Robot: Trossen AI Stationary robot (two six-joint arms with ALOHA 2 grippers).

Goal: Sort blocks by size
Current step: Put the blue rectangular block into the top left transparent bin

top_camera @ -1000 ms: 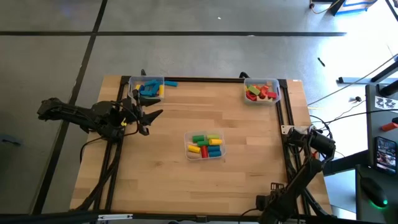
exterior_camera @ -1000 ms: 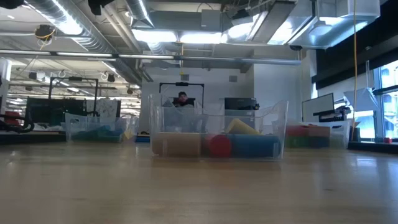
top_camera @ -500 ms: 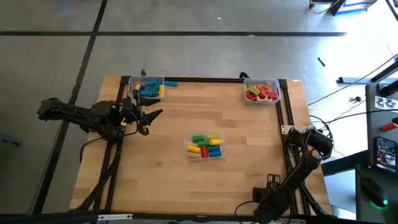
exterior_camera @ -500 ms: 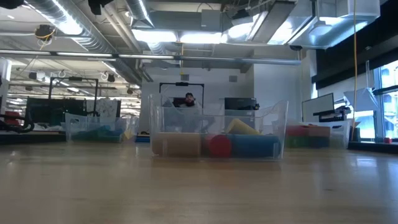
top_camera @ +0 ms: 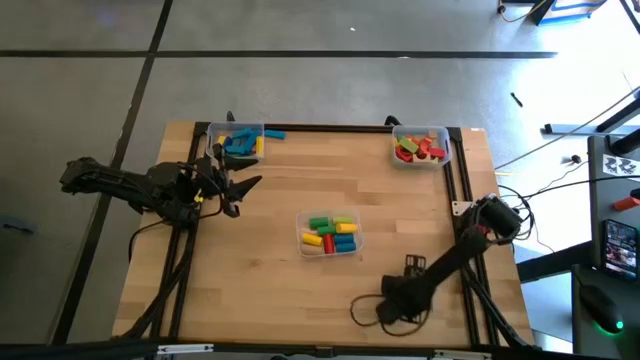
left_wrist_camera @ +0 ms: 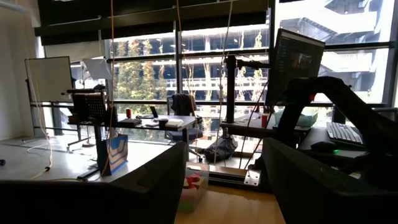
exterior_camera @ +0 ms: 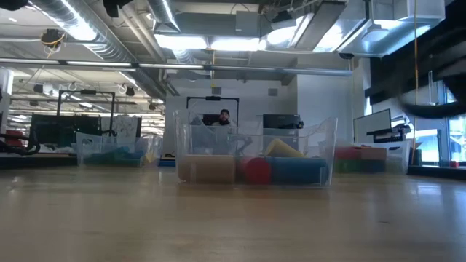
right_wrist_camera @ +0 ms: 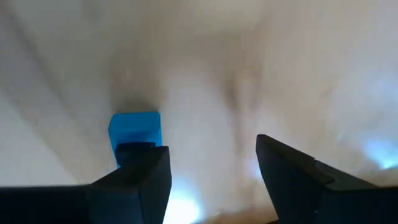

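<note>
Blocks lie in three clear bins: blue and yellow ones in the far-left bin (top_camera: 238, 142), red, green and orange ones in the far-right bin (top_camera: 421, 146), and short green, yellow, red and blue ones in the centre bin (top_camera: 331, 235). One blue block (top_camera: 274, 133) lies on the table beside the far-left bin. My right gripper (top_camera: 385, 312) is open, low over the table's near middle. Its wrist view shows a blue block (right_wrist_camera: 135, 129) on the wood just beyond one fingertip. My left gripper (top_camera: 245, 172) is open and empty near the left edge. My right gripper has one fingertip (right_wrist_camera: 144, 155) right in front of the blue block's near side (right_wrist_camera: 134, 140). I cannot tell whether it touches the block. The block lies flat on the table.
The centre bin also shows in the low view (exterior_camera: 255, 156), with the other two bins far behind it. My right arm (top_camera: 450, 255) stretches slantwise over the table's near right part, with a cable loop (top_camera: 362, 310) beside its wrist. Bare wood (top_camera: 270, 290) lies at the near left.
My right arm has swung from the table's near right corner toward the near middle and stayed low over the wood, its fingers open.
</note>
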